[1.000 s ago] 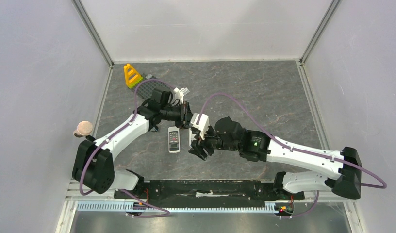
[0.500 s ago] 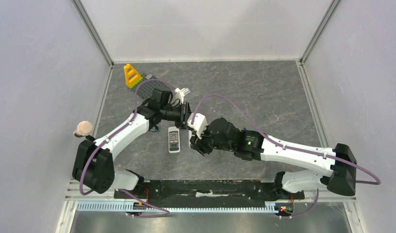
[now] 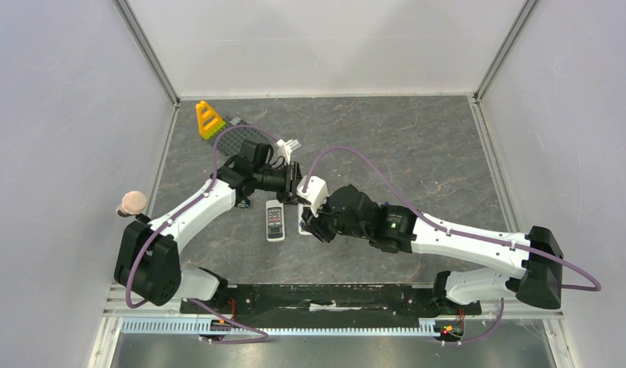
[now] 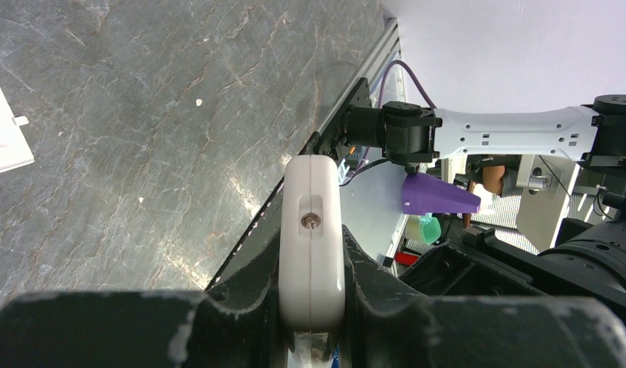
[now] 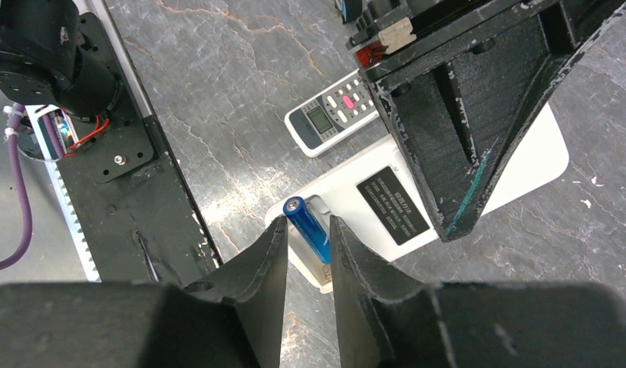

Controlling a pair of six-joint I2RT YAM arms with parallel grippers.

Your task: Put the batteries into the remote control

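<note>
Blue battery (image 5: 310, 238) sits aslant between right gripper (image 5: 307, 224) fingers, top end toward the left one, at white remote (image 5: 348, 188) bay; pinch not clear. Left gripper (image 4: 310, 261) clamps remote.

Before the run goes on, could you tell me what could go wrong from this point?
1. The blue battery appears askew in the white remote's open compartment, between the fingers of the right gripper; a squeeze might pop it out rather than seat it.
2. The left gripper clamps that remote away from the compartment, so pressing down there could tilt it or make it slip.
</note>
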